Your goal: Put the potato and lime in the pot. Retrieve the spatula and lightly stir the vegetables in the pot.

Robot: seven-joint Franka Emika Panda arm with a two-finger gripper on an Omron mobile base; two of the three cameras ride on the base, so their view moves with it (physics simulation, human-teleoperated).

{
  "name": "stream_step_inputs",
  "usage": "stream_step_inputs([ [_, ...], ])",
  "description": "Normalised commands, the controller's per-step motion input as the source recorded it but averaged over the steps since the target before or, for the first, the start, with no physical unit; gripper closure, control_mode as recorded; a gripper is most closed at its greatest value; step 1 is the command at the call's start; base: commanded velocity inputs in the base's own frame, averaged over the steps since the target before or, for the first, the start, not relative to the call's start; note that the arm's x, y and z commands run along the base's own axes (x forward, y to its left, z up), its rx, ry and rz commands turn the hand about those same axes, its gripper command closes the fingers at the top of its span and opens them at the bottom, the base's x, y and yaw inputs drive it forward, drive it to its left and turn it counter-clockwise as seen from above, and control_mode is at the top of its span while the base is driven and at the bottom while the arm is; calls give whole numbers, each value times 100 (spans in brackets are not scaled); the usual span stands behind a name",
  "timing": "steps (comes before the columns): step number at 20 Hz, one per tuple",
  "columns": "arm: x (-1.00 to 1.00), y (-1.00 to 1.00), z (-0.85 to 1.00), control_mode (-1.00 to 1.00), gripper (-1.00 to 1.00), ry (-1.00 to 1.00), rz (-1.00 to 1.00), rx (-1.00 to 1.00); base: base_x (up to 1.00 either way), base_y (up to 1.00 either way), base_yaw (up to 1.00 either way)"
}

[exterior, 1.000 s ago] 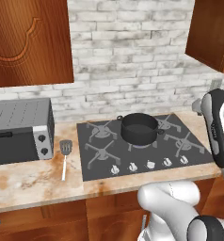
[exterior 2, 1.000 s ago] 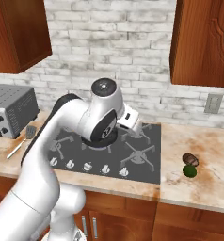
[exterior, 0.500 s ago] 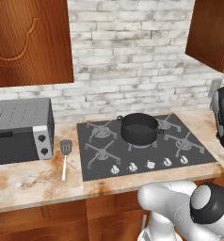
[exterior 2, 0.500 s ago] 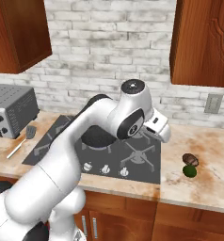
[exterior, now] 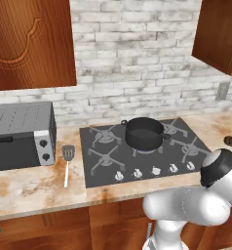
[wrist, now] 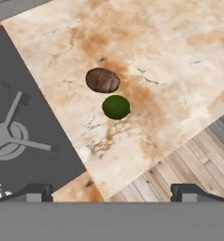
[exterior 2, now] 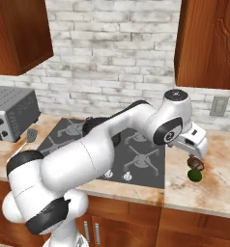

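Two veg on marble counter right of stove — potato just behind lime, both ahead of gripper, between its widely spread tips, nothing held.

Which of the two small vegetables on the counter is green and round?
The lime: a smooth green ball beside the cooktop. The potato next to it is a dark-brown oval lump, slightly larger.
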Motion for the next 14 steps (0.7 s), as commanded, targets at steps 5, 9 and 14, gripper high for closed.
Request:
stream_step_inputs([
  [5, 0, -54, -30, -100, -100, 10, 0, 4, 0, 0, 0],
  [9, 27, -2, -17, -100, -100, 7, 2, 0, 0, 0, 0],
  [14, 42, 0, -44, -100, -100, 3, 4, 0, 0, 0, 0],
])
